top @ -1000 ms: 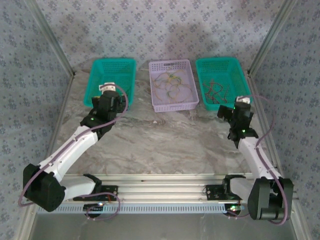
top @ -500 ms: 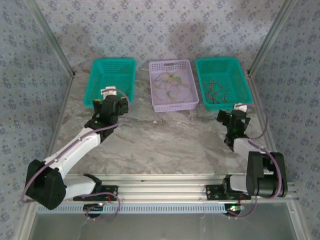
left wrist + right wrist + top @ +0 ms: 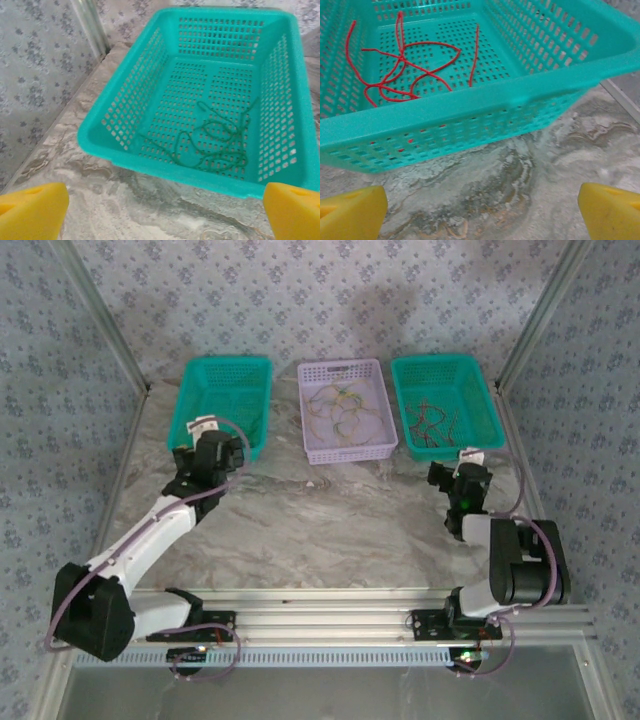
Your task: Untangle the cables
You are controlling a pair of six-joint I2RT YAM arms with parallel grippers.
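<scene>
- along the upper edge of the top view, three plastic mesh baskets stand in a row on the grey marbled worktop (image 3: 330, 525): a teal basket at upper left (image 3: 228, 362), a lilac basket in the middle (image 3: 340, 365), and a second teal basket at upper right (image 3: 436, 361).
- the cables lie in all three baskets, none on the bare worktop.
- thin green cable (image 3: 215, 144): loose loops on the floor of the left teal basket (image 3: 150, 164), centre to lower right of the left wrist view.
- thin red cables (image 3: 395, 67): a tangle of crossing strands in the upper left of the right wrist view, on the floor of the right teal basket (image 3: 470, 107); from above they show as dark reddish squiggles (image 3: 430, 425).
- whitish, green and yellow-orange cables (image 3: 343, 412): curled together inside the lilac basket.
- white left arm (image 3: 150, 530): reaches from lower left up to the near rim of the left teal basket. the left arm's jaws are released and spread wide, with yellow pads (image 3: 30, 212) in both bottom corners of its wrist view, nothing between them but worktop.
- right arm (image 3: 510, 560): folded at lower right, its wrist just below the right teal basket. the right arm's jaws are likewise spread wide and grasp nothing, with yellow pads (image 3: 350, 212) at the bottom corners, the basket wall just ahead.
</scene>
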